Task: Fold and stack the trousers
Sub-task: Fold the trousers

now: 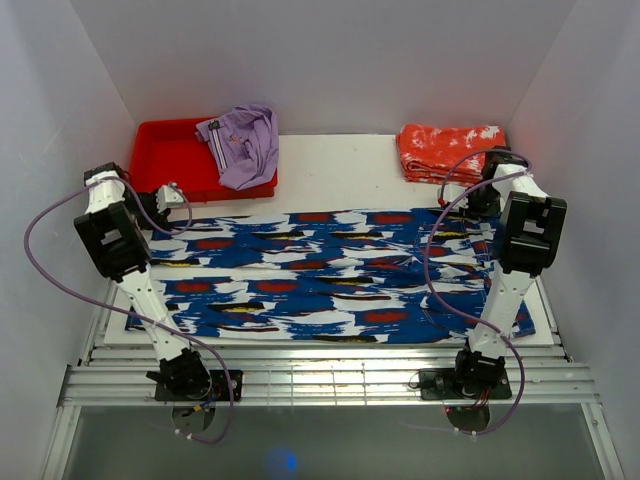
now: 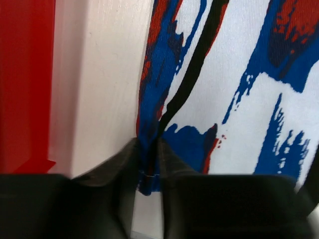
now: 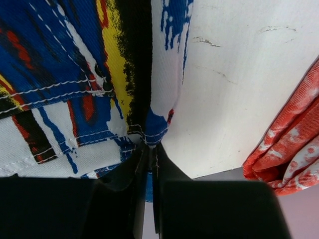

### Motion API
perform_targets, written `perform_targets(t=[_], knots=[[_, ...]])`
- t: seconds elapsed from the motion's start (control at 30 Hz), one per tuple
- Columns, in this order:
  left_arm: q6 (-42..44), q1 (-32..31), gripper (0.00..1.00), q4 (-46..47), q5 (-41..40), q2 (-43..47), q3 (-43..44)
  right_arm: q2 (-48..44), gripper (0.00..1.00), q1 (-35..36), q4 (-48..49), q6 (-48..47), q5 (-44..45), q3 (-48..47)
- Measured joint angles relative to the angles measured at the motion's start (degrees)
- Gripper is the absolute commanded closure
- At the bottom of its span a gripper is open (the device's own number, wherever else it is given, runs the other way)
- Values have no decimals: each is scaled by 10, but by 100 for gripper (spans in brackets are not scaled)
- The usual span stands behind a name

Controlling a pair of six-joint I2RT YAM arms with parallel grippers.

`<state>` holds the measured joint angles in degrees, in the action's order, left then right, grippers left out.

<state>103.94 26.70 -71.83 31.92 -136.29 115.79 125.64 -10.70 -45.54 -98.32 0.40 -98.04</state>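
Note:
The trousers (image 1: 330,275) lie spread flat and lengthwise across the white board, both legs side by side, in a blue, white and black print with red patches. My left gripper (image 1: 170,200) is at their far left corner. In the left wrist view the gripper (image 2: 148,144) is closing on the hem edge of the trousers (image 2: 239,74). My right gripper (image 1: 483,205) is at the far right corner. In the right wrist view that gripper (image 3: 151,147) pinches the stitched waistband corner of the trousers (image 3: 60,74).
A red bin (image 1: 165,150) stands at the back left with a lilac garment (image 1: 245,140) draped over its rim. A folded orange-red garment (image 1: 445,150) lies at the back right, close to my right gripper, and shows as the orange-red garment (image 3: 289,144) beside the board's edge.

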Motion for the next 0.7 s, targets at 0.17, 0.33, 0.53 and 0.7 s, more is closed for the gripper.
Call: perform_targets(t=[0.17,0.33,0.53,0.7], knots=[[0,-3,100,1,-11,9,-15,0,92,0,0,24,5,-7],[-52,-3,100,33,-10,24,-35,3,92,-2,-7,78,4,-44],[-151,-2,100,186,11,98,-160,-37,92,-20,-2,116,-35,-30],[-243,-1,100,347,14,210,-301,-126,92,-36,4,129,-70,12]])
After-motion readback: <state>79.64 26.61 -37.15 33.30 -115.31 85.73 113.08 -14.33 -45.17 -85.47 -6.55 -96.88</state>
